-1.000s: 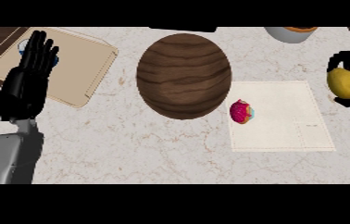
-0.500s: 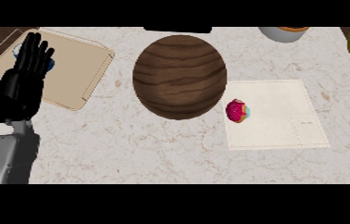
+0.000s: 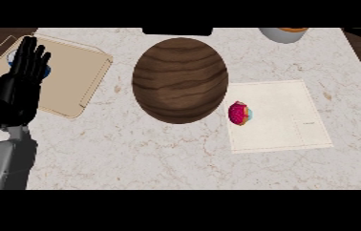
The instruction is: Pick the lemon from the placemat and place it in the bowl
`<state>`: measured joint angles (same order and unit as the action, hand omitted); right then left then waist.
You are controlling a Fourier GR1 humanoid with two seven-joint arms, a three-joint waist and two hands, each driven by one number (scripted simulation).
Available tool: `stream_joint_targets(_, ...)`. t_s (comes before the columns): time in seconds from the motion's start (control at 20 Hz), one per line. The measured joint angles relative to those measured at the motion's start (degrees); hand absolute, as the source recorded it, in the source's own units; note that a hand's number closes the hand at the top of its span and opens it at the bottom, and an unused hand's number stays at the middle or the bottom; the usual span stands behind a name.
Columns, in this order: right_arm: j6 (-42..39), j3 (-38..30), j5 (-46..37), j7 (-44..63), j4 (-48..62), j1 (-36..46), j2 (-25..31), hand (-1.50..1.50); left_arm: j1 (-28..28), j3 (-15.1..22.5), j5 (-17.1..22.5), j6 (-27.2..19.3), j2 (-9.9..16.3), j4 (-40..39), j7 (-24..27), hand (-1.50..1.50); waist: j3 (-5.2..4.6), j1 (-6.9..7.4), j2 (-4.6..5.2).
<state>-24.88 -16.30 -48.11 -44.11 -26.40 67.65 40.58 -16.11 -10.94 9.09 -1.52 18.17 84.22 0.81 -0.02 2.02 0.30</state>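
Observation:
The wide brown wooden bowl (image 3: 180, 80) stands in the middle of the counter and looks empty. To its right lies the cream placemat (image 3: 282, 115), with a small pink and red item (image 3: 239, 113) on its left edge, close to the bowl's rim. No lemon shows anywhere in the head view. My left hand (image 3: 21, 89) rests at the far left, open with fingers pointing up, over the corner of a tan board. My right hand is out of view.
A tan board (image 3: 70, 79) lies at the left, with a blue object (image 3: 45, 71) partly hidden behind my left hand. A grey bowl holding something orange (image 3: 283, 33) sits at the top right edge. A dark strip (image 3: 176, 31) runs along the counter's back.
One second ago my right hand showed at the right edge, curled round a yellow lemon; both have since left the view. The left hand has stayed open in place.

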Motion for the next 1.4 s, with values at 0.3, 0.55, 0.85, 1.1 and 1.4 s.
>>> stream_joint_targets(0.3,-5.1,1.3,2.9,7.3,-0.4,6.5,-5.2,1.5,0.6,0.0,-0.7,-0.6,-0.3,0.5,0.1,0.0,-0.02,-0.84,-0.29)
stream_joint_targets(0.55,-8.2,3.3,4.3,13.3,-2.1,10.3,-11.1,1.5,0.5,-0.6,-0.7,-0.7,-0.1,0.3,-0.1,0.0,-0.04,-1.27,-0.42)
stream_joint_targets(0.85,-10.0,6.4,4.8,19.2,-6.1,10.1,-20.1,1.5,1.4,-1.2,-0.4,0.0,0.5,0.7,0.0,0.0,-0.03,-1.67,-0.54)
stream_joint_targets(1.1,-9.8,8.9,4.5,23.4,-9.0,7.9,-27.0,1.5,1.8,-1.2,-0.7,0.1,0.0,0.4,0.7,0.0,-0.02,-1.79,-0.48)
stream_joint_targets(1.4,-2.7,13.3,1.1,27.7,-11.9,2.7,-34.8,1.5,1.5,-1.0,-1.0,-0.1,-0.3,1.2,0.0,0.0,-0.01,-1.7,-0.38)
